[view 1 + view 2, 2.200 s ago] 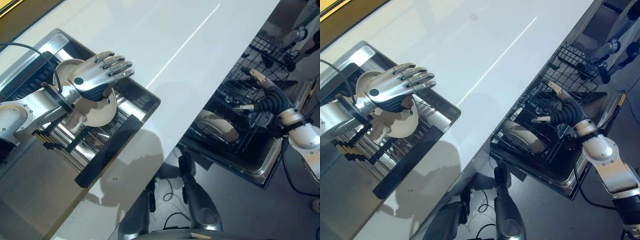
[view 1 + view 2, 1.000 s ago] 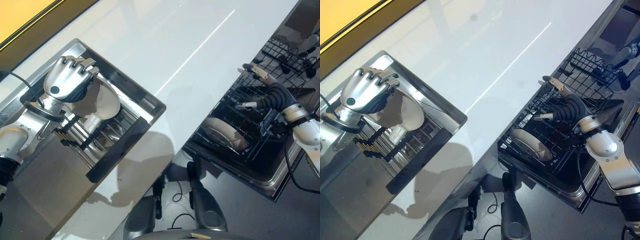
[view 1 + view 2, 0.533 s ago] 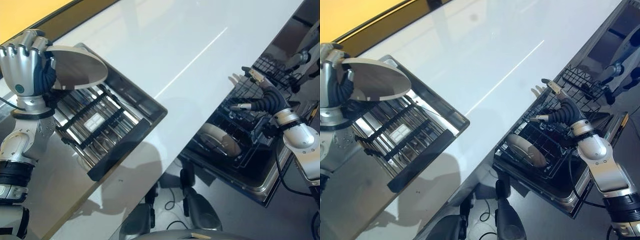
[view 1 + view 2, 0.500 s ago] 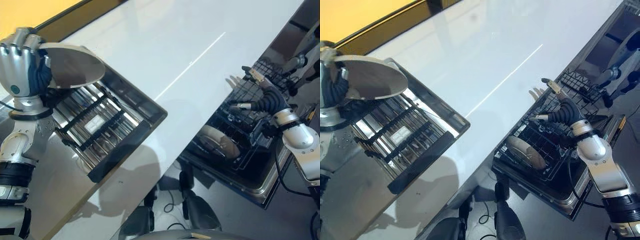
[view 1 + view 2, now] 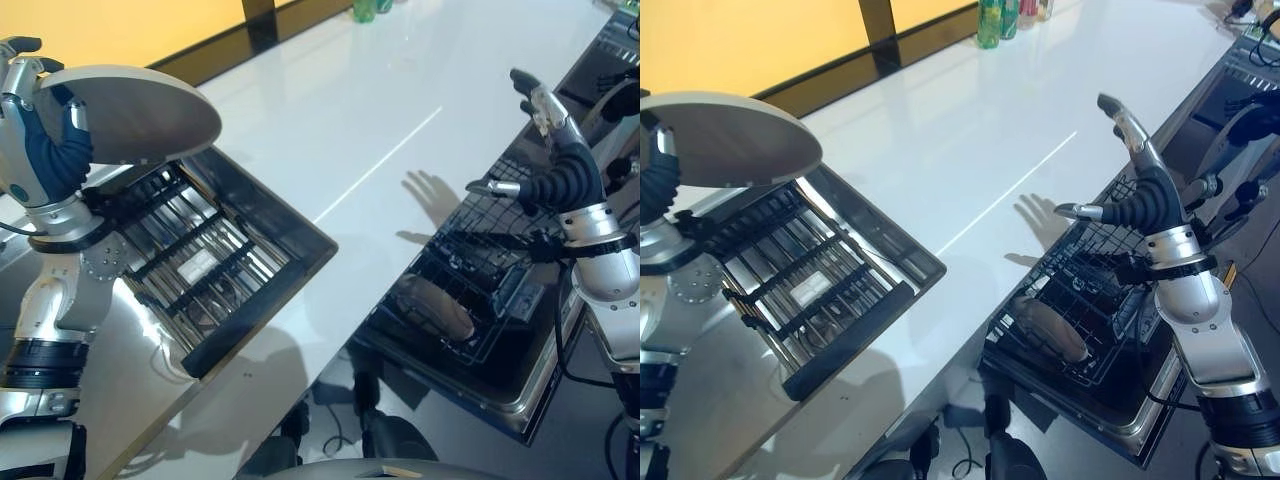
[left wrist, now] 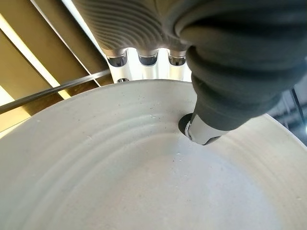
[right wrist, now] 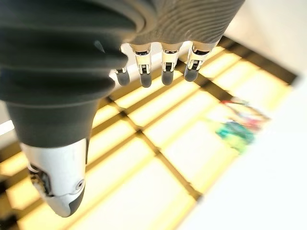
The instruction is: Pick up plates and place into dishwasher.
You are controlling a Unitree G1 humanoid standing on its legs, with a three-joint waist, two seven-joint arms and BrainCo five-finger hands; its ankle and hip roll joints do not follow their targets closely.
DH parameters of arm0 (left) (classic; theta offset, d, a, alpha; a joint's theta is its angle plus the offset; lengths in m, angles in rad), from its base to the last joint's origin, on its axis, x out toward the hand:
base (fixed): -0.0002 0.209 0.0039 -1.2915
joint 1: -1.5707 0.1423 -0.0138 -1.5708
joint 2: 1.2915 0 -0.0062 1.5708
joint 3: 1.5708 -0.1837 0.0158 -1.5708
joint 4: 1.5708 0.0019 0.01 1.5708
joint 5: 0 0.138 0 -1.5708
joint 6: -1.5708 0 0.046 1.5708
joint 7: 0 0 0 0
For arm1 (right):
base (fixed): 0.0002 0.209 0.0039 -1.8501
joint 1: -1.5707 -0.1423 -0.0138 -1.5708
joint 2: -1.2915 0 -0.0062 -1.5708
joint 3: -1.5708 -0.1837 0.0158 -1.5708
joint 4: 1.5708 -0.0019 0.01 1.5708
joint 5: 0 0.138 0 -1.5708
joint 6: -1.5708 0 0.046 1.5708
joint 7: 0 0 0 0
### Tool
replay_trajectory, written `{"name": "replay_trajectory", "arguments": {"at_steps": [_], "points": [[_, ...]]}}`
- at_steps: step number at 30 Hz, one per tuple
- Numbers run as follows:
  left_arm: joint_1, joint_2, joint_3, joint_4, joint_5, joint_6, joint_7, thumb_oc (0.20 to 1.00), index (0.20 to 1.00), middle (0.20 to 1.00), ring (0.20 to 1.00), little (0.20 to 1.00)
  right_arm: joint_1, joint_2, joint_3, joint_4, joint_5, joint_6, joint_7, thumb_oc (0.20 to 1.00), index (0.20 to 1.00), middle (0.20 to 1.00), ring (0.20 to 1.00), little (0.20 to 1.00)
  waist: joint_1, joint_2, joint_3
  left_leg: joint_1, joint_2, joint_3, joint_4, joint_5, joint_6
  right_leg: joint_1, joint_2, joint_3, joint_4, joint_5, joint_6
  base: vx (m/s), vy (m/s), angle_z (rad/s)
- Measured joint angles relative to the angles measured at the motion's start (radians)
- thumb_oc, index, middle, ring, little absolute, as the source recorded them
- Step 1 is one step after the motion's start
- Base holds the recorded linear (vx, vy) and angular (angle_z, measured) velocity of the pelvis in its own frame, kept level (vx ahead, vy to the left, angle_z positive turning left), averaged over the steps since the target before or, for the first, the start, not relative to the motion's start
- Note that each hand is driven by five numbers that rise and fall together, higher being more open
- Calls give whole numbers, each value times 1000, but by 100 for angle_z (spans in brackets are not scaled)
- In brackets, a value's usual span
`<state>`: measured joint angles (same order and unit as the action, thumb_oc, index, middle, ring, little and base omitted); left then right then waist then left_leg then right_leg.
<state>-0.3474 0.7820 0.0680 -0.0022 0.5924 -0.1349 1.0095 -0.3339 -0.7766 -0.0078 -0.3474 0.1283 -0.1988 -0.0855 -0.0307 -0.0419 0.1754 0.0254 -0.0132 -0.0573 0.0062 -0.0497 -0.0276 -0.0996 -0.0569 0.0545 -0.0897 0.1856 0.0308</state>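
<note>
At the frame's left, a plate (image 5: 125, 112) sits above the drying rack (image 5: 195, 265) sunk into the bench (image 5: 340, 120). At lower right, another plate (image 5: 435, 307) lies in the dishwasher rack (image 5: 490, 300). Bottles (image 5: 1002, 18) stand top centre.

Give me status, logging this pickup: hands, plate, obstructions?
Left hand shut on plate, above the sink rack. Right hand open over dishwasher rack.

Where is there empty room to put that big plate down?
The white counter is bare between the sink rack and the dishwasher basket, up to the bottles at its far end. The basket has one plate lying at its near end; its far wires look free. The left hand holds the big plate; the right hand hangs open over the basket.
</note>
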Motion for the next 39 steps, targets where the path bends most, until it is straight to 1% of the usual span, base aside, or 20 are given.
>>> {"name": "replay_trajectory", "arguments": {"at_steps": [2,4,6,7,8,9,11,13,15,19,21,24,27,29,32,35,39], "points": [[-5,-23,-12,-26,-18,-11,-22,200,200,200,200,200,-51,17,56,-43,25,1,25,1000,1000,1000,1000,1000,16,0,-15,10,4,-2,-6,1,-2,9,3,-8,0,-3,-3,-11,-34,5],[-6,-62,-24,-61,-44,-12,-55,200,200,200,200,200,-105,52,138,-70,54,27,54,1000,1000,1000,1000,1000,27,-1,-27,24,8,-13,-13,3,-4,27,5,-17,0,-9,-4,-12,-40,13],[-11,-110,-75,-108,-64,-11,-92,200,200,200,200,200,-140,106,228,-97,72,72,78,1000,1000,1000,1000,1000,49,-3,-45,34,9,-30,-16,3,-5,42,4,-37,0,-17,-5,-20,-49,26],[-11,-135,-100,-132,-64,-10,-112,200,200,200,200,200,-146,131,268,-109,79,95,82,1000,1000,1000,1000,1000,59,-4,-55,34,9,-40,-16,4,-5,46,3,-45,0,-21,-5,-18,-42,27],[-11,-160,-129,-160,-65,-12,-134,200,200,200,200,200,-152,157,312,-117,79,121,83,1000,1000,1000,1000,1000,79,-6,-63,35,9,-49,-16,4,-6,51,2,-54,0,-24,-5,-23,-40,34],[-11,-180,-147,-187,-65,-19,-162,200,200,200,200,200,-158,180,346,-118,78,145,83,1000,1000,1000,1000,1000,88,-9,-67,35,8,-62,-15,4,-6,58,0,-67,0,-28,-5,-31,-45,28],[-10,-187,-167,-238,-66,-38,-216,200,200,200,200,200,-170,188,386,-118,63,187,73,1000,1000,1000,1000,1000,120,-15,-74,34,8,-81,-15,6,-8,65,-2,-84,0,-32,-5,-34,-46,30],[-8,-185,-167,-278,-76,-49,-270,200,200,200,200,200,-172,188,388,-118,59,211,34,1000,1000,1000,1000,1000,142,-17,-76,34,7,-103,-16,9,-8,75,-6,-108,0,-39,-4,-48,-40,37],[-5,-182,-168,-315,-118,-58,-321,200,200,200,200,200,-175,188,387,-118,62,228,-22,1000,1000,1000,1000,1000,160,-17,-77,33,5,-125,-16,11,-9,86,-10,-133,0,-46,-4,-56,-25,37],[0,-171,-168,-340,-179,-85,-386,200,200,200,200,200,-174,203,387,-118,82,250,-86,1000,1000,1000,1000,1000,190,-17,-81,24,-1,-168,-15,12,-10,99,-18,-172,0,-57,-1,-50,-27,30],[0,-172,-175,-360,-218,-104,-413,200,200,200,200,200,-174,224,388,-119,80,256,-103,1000,1000,1000,1000,1000,188,-18,-81,12,-5,-192,-11,14,-11,99,-23,-196,0,-60,1,-37,-25,33],[1,-172,-175,-379,-235,-134,-434,200,200,200,200,200,-174,223,387,-119,58,265,-131,1000,1000,1000,1000,1000,199,-17,-82,0,-11,-214,-4,18,-7,100,-28,-219,0,-65,4,-34,-16,24],[3,-172,-174,-402,-266,-143,-457,200,200,200,200,200,-174,220,386,-118,14,280,-161,1000,1000,1000,1000,1000,213,-17,-82,-3,-16,-222,-2,20,-6,101,-33,-228,0,-67,7,-33,-13,11],[9,-171,-174,-422,-290,-151,-468,200,200,200,200,200,-174,218,378,-118,5,286,-173,1000,1000,1000,1000,1000,212,-17,-82,-2,-20,-223,0,20,-5,103,-37,-229,0,-68,9,-14,-5,2],[13,-171,-174,-444,-301,-167,-475,200,200,200,200,200,-156,211,340,-119,32,286,-170,1000,1000,1000,1000,1000,209,-17,-82,-2,-23,-223,0,21,-4,104,-39,-229,0,-68,10,0,0,0],[12,-172,-174,-450,-301,-179,-479,200,200,200,200,200,-140,211,331,-119,137,286,-126,1000,1000,1000,1000,1000,208,-17,-82,-3,-22,-224,-1,20,-4,104,-39,-229,0,-68,10,0,0,0],[12,-172,-190,-450,-301,-181,-479,200,200,200,200,200,-130,214,335,-116,224,296,-71,1000,1000,1000,1000,1000,206,-17,-82,-2,-23,-225,2,21,-3,106,-39,-230,0,-68,10,0,0,0]]}}
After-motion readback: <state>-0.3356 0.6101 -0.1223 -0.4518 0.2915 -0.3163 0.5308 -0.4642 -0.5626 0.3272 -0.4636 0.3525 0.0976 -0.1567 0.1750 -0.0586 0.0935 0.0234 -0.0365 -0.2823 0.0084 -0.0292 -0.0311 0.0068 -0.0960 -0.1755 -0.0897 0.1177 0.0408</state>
